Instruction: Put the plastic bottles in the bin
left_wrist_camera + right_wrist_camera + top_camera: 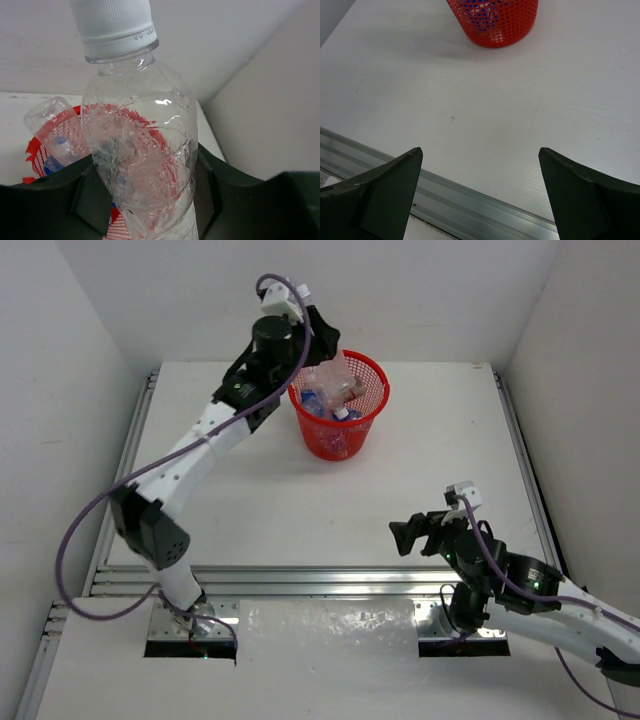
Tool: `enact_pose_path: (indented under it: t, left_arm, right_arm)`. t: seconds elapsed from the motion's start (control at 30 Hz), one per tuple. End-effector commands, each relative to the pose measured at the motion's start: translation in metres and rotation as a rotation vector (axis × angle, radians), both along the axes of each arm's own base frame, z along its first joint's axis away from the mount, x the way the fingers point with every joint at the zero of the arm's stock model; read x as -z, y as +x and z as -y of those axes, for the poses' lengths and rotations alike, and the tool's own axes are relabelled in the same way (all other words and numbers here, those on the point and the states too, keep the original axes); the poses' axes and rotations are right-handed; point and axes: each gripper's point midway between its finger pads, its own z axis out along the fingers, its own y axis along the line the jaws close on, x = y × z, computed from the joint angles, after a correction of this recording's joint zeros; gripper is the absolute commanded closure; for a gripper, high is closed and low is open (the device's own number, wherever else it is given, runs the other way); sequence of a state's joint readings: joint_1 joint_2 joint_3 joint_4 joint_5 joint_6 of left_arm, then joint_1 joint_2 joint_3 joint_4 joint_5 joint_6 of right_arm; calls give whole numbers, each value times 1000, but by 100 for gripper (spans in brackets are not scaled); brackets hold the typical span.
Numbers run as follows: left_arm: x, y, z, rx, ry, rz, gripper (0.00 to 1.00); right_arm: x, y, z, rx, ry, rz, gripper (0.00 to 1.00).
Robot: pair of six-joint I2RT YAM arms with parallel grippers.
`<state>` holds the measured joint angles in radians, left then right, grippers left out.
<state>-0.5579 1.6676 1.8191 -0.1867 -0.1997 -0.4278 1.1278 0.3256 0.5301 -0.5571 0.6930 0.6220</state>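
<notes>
A clear unlabelled plastic bottle (142,145) with a white cap (114,24) stands between the dark fingers (60,195) of my left gripper (145,180), which is shut on its body. From above, that gripper (318,340) holds the bottle (330,375) over the far left rim of the red mesh bin (376,370). Other plastic bottles lie inside the bin, some with blue labels (313,400), and one clear one (54,125) leans against the rim. My right gripper (480,165) is open and empty, raised over the table near its front edge (410,533), well short of the bin (495,22).
A metal rail (300,580) runs along the table's near edge, under the right gripper. White walls close in the table at the back and on both sides. A crinkled clear sheet (325,635) lies between the arm bases.
</notes>
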Motion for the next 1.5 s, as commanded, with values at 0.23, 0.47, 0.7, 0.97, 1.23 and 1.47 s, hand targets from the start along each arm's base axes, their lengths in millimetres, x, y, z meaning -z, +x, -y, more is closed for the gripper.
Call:
enact_pose_path:
  t: [0.23, 0.47, 0.7, 0.97, 1.23, 1.47]
  left_arm:
    - [47, 57, 7, -219, 8, -28, 67]
    - [31, 30, 5, -153, -26, -30, 8]
    - [15, 4, -10, -148, -23, -55, 0]
    - [52, -101, -111, -302, 117, -203, 0]
    - [150, -206, -205, -428, 241, -315, 0]
    - [159, -232, -233, -460, 199, -186, 0]
  right_arm:
    - [-12, -3, 13, 36, 23, -6, 1]
    - [-17, -1, 9, 30, 11, -1, 1]
    - [-20, 0, 7, 29, -28, -17, 1]
    - [-29, -10, 42, 103, -150, -95, 1]
    - [-38, -14, 61, 126, -300, -139, 1]
    - [-21, -14, 68, 135, -301, -118, 1]
